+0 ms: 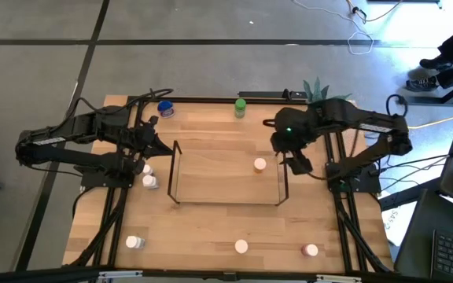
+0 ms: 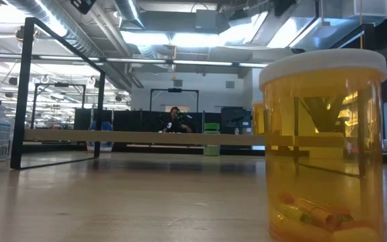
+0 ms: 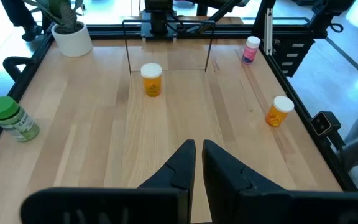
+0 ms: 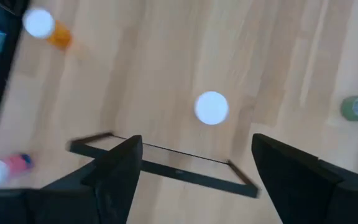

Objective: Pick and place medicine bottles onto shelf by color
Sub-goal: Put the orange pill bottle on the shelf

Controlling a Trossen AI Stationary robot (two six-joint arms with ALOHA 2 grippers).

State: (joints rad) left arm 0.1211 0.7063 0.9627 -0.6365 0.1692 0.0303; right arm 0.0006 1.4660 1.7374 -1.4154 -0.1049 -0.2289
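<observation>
Inside the wire shelf, right half: orange bottle with white cap, upright on the wood, long axis vertical. Seen from straight above in the right wrist view as a white disc, ahead of the fingertips and close to the line between them.

Just right of that bottle, at the shelf's right end: right gripper, fingers spread wide with nothing between them, pointing steeply down at the table. Clearly the nearer arm. Shelf wire crosses under the open span, so any descent probably needs to clear that rail first.

Over at the shelf's left end: left gripper, fingers pressed together, holding nothing, aimed rightward along the table, apparently waiting. Well apart from the orange bottle, the whole shelf lying between.

Elsewhere: blue-capped bottle and green-capped bottle along the far edge; two white bottles just near of the left gripper; another white one, an orange one and a pink-red one along the near edge, all outside the shelf.

Judging by the pose, next move likely a reach toward the near edge, away from the shelf bottle.
</observation>
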